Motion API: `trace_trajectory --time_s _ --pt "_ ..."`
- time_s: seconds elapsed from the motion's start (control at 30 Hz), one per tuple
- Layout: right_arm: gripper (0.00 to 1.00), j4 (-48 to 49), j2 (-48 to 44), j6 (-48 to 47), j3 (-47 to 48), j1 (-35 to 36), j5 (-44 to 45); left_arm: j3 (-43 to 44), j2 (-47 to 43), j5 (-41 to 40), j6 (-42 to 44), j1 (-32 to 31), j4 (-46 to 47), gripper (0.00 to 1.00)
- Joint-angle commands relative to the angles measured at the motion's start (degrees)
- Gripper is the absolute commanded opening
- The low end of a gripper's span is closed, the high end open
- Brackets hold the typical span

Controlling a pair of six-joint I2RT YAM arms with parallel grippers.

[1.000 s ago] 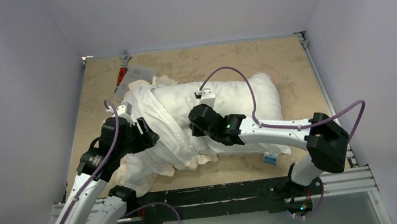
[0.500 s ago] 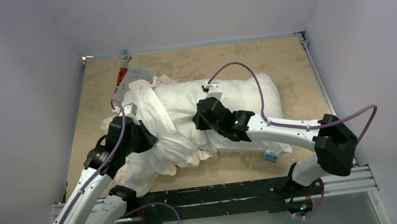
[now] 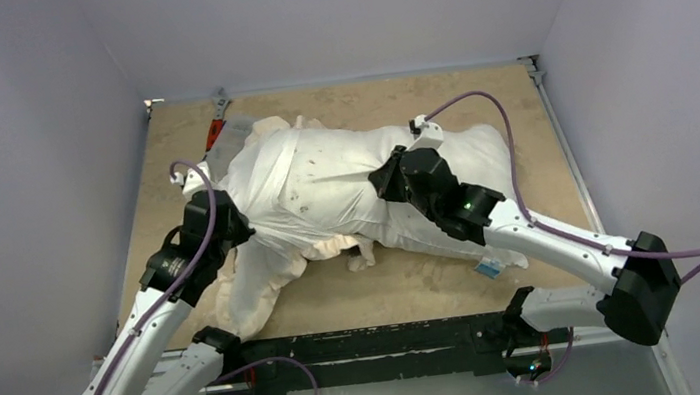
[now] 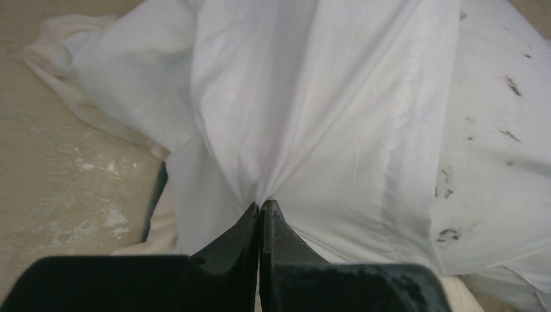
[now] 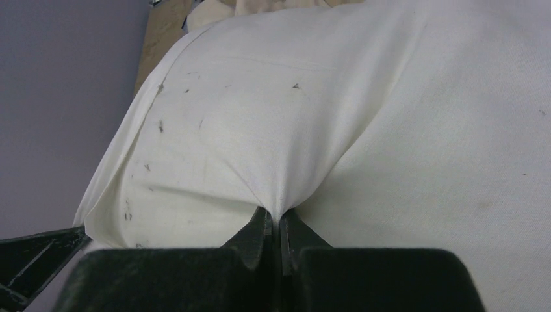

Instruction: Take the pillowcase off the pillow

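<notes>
Both jaws pinched tight, seemingly gripping; left arm (image 3: 154, 312) stretched forward, right arm (image 3: 543, 239) angled inward.

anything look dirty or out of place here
Dark specks dot the white pillow, so it looks soiled. A red-handled tool lies at the far left corner of the table, beside the pillowcase; it seems unrelated to the job.

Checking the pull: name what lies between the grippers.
Top view: only taut white cloth, pillowcase by the left gripper, pillow by the right gripper.
</notes>
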Motion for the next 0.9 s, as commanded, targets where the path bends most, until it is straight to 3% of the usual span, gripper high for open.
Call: trace_trajectory --time_s 0.0,0.37,0.63,0.87 --pt "0.00 0.6 -5.3 0.0 0.4 -2.8 6.2 2.9 1.0 -19.5 4.9 0.5 -3.3 0.00" --pt "0.00 0.4 -12.2 -0.3 0.3 -4.5 5.9 4.1 3.4 -36.1 8.8 0.9 -2.6 0.00" --pt "0.00 -2.1 -15.7 1.4 2.7 -5.0 10.6 4.1 2.7 -36.0 10.7 3.1 -0.8 0.00" --pt "0.00 -6.3 -17.9 2.3 11.1 -5.7 18.2 6.3 4.7 -35.4 13.4 5.0 2.3 0.00"
